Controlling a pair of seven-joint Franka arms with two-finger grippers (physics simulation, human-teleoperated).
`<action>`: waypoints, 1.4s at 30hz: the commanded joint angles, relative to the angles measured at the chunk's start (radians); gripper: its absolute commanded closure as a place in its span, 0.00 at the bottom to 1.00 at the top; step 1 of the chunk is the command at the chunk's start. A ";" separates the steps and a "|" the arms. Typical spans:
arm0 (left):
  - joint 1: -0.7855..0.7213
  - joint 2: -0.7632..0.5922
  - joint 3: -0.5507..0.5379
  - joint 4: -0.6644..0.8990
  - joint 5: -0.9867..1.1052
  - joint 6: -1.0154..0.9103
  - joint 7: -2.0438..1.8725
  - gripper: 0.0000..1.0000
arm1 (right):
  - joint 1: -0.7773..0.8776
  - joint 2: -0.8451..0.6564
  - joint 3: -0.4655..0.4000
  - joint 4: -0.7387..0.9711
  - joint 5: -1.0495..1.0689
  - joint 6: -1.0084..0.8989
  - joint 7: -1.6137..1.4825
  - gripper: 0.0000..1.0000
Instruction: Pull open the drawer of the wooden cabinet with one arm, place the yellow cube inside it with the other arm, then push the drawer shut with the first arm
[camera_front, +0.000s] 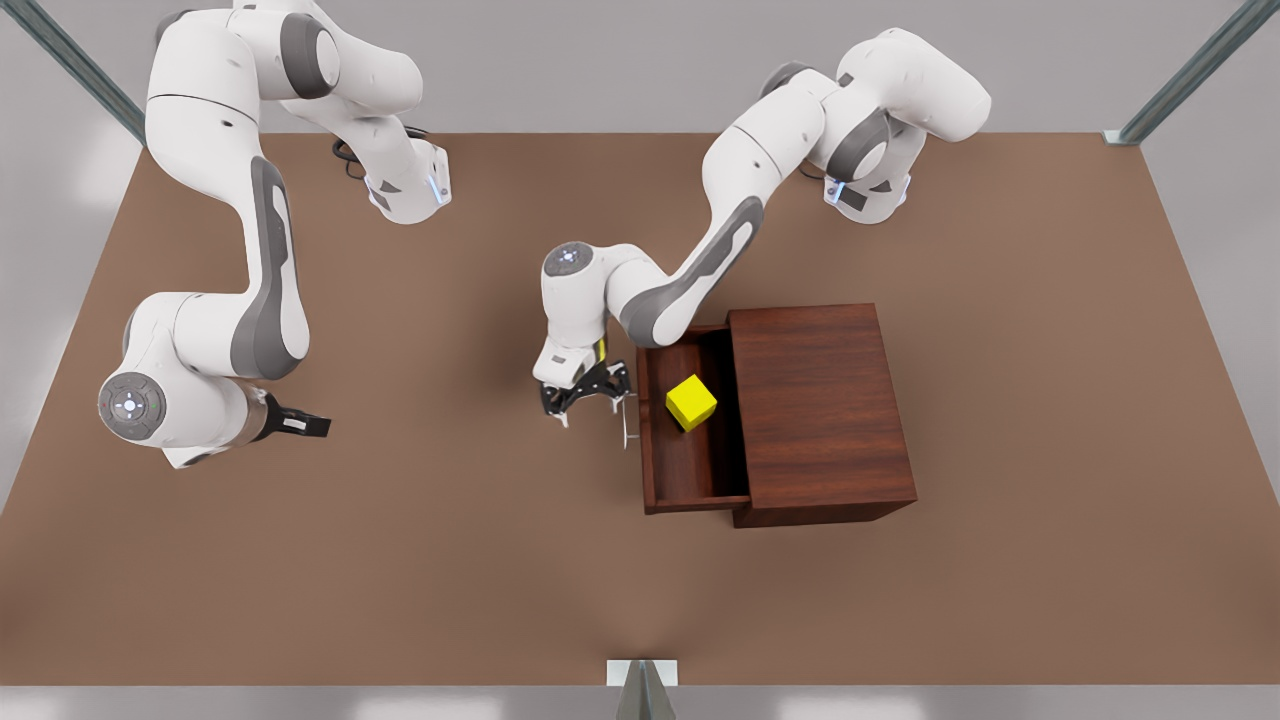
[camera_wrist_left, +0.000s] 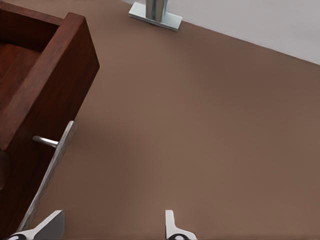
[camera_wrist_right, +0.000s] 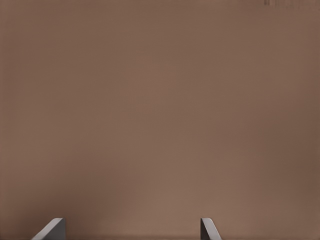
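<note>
Front view: cube (camera_front: 691, 402) sits in drawer (camera_front: 690, 470); left pincer (camera_front: 585, 395), spread at handle's (camera_front: 627, 420) nine o'clock, may push askew; right pincer (camera_front: 300, 425), spread, waits.

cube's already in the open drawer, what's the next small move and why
Probably ease the left hand against the silver handle and push the drawer shut: the yellow cube lies inside, and that open hand sits right beside the handle. The right hand waits open, far off.
</note>
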 joint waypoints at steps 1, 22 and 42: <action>0.002 -0.002 0.000 0.000 0.001 -0.086 0.164 0.00 | 0.000 -0.001 0.000 0.000 0.001 0.000 -0.044 0.00; 0.049 -0.100 0.002 -0.158 -0.013 -0.063 0.278 0.00 | 0.000 -0.003 -0.016 0.042 0.022 -0.074 -0.046 0.00; 0.069 -0.156 0.003 -0.245 -0.007 -0.066 0.347 0.00 | 0.002 -0.003 -0.014 0.045 0.028 -0.080 -0.041 0.00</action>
